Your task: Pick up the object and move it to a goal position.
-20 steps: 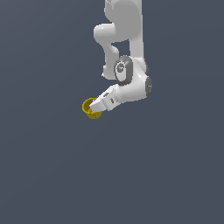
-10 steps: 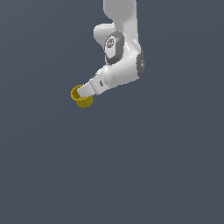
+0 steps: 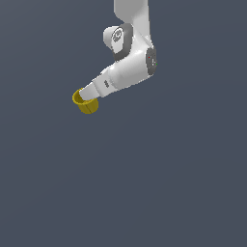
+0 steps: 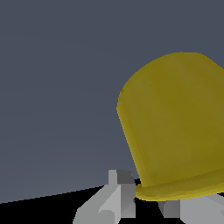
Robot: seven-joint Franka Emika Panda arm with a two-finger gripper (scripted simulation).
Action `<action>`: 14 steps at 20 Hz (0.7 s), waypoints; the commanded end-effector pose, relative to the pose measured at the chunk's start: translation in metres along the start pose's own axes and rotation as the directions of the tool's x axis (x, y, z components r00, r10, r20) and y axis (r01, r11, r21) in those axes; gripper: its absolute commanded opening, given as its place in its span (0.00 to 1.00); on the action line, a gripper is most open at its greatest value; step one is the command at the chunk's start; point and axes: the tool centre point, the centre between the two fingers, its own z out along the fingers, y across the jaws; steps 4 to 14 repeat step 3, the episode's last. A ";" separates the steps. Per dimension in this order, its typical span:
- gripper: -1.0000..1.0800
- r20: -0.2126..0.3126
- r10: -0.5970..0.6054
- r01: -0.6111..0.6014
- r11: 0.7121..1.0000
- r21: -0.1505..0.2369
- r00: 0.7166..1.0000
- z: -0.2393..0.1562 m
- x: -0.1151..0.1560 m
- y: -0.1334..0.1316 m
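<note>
- The counter (image 3: 183,193) is a plain dark grey-blue field with no edge or corner showing in the exterior view, so the cup's place cannot be given by those; it sits toward the exterior view's left, somewhat above the middle of the picture.
- The arm (image 3: 130,62) comes in from the top and slants toward the exterior view's left, ending at the cup.
- The cup (image 3: 87,103) is small, yellow, round-rimmed and tapered. I judge it light and stiff, a hard smooth shell that could slip or twist if pinched slackly. Because the body narrows away from the rim, the surest hold looks to be at the rim band, where the flared lip gives a stop.
- In the wrist view the cup (image 4: 175,127) fills much of the picture, its lip nearest the camera and its narrow closed end pointing away.
- The pincer (image 4: 151,201) appears to be pinching the cup at the rim, one grey finger (image 4: 116,197) to each side of the lip; actual contact is partly cut off by the frame, so this is likely, not certain.
</note>
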 end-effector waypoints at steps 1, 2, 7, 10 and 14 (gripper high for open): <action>0.00 0.000 0.001 -0.001 1.000 -0.002 1.000 -0.001 0.001 0.001; 0.00 0.000 0.001 -0.001 1.000 -0.002 1.000 -0.001 0.001 0.001; 0.00 0.000 0.001 -0.001 1.000 -0.002 1.000 -0.001 0.002 0.001; 0.00 0.000 0.001 -0.001 1.000 -0.002 1.000 -0.001 0.002 0.001; 0.00 0.000 0.001 -0.001 1.000 -0.002 1.000 -0.001 0.002 0.001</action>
